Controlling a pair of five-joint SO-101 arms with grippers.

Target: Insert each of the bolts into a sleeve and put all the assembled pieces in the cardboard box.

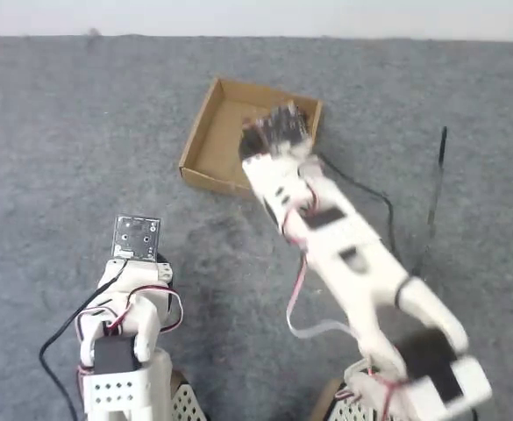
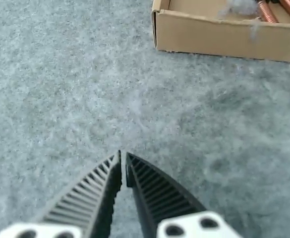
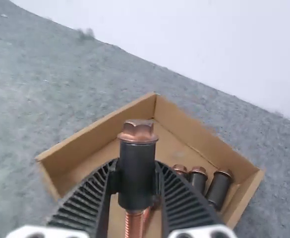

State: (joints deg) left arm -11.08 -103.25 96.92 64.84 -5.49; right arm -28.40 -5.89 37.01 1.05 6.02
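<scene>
My right gripper (image 3: 136,188) is shut on an assembled piece (image 3: 136,163), a copper bolt standing in a black sleeve, held over the cardboard box (image 3: 85,144). Three assembled pieces (image 3: 200,181) lie side by side on the box floor. From above, the right arm's gripper (image 1: 278,136) hovers over the box (image 1: 205,132). My left gripper (image 2: 123,166) is shut with nothing in it, low over the grey carpet, short of the box wall (image 2: 224,37). Copper bolt ends (image 2: 276,9) show inside the box there. The left arm (image 1: 133,289) rests at the table's near left.
Grey carpet covers the whole table. Black cables (image 1: 436,193) trail on the right beside the right arm. A pale wall (image 3: 209,44) rises behind the table's far edge. Open carpet lies left of and in front of the box.
</scene>
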